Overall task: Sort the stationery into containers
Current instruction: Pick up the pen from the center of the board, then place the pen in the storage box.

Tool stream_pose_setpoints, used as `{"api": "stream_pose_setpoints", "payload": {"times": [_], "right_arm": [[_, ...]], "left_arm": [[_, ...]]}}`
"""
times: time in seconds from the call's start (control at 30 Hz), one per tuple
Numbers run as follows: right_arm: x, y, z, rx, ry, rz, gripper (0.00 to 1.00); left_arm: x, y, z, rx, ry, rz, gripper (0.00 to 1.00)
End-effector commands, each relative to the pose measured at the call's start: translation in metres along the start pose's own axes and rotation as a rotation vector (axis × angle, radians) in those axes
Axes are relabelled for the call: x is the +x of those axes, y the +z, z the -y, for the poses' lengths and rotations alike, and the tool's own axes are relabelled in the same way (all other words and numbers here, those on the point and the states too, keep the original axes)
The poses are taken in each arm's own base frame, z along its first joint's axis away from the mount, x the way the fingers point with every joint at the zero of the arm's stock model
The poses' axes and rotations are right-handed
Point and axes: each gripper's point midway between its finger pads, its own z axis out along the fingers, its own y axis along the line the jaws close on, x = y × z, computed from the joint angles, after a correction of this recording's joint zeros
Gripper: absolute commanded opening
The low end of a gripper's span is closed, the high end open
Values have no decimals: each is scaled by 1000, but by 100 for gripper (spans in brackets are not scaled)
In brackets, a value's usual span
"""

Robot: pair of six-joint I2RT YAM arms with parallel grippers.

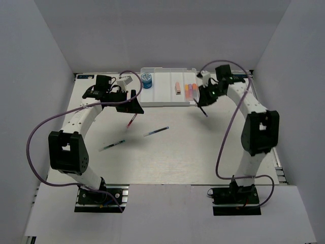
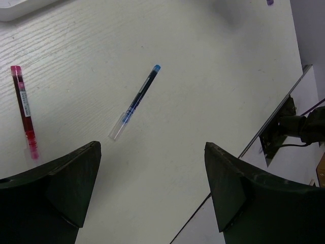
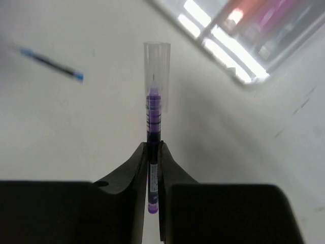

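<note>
Right gripper (image 3: pixel 152 152), foreground, is closed narrow on a purple pen (image 3: pixel 154 109) — I see violet ink, a clear cap at the far end and a pale printed strip by the fingers, its lettering too small to read. From overhead, the pen is just off the right near corner of the white tray (image 1: pixel 167 103). My left gripper (image 2: pixel 151 148) hangs above the table (image 1: pixel 177 157) with its fingers wide apart, holding nothing. Beyond those fingers lie a blue pen (image 2: pixel 136 101), clear-capped, and to its left a red pen (image 2: pixel 24 109) with a small white label I cannot read. A dark pen (image 1: pixel 112 145) lies apart, nearer the left arm. Farthest back, the tray's long compartments hold a blue roll (image 1: pixel 147 80) at the left end and a pinkish eraser (image 1: pixel 177 88) mid-tray. An orange marker (image 1: pixel 187 90) and a pink marker (image 1: pixel 193 90) lie side by side — right of the eraser.
</note>
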Motion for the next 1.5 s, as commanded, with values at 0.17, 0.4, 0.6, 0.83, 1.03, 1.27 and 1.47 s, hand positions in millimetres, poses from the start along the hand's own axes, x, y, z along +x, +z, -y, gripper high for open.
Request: {"api": "stream_pose_setpoints", "payload": {"times": [0.17,0.4,0.6,0.83,1.03,1.27,1.47], "right_arm": [[-159,23,13,84,239,278,0],[-217,65,-1,-22,393,423,0],[-237,115,-4,36,342,481,0],[-234,161,7,121,293,494,0],[-222,183,18,182,350,484,0],[-215,201,21,195,383,482,0],[-208,212,15,178,389,462,22]], "left_arm": [[-2,1,-3,-12,-11,12,92],[5,5,-8,-18,-31,3,91],[9,3,-5,-10,-30,14,91],[11,-7,-4,-36,-9,48,91],[16,-9,-7,-69,-27,54,92],[16,-8,-16,-117,-37,57,92],[13,-10,-16,-123,-32,60,92]]}}
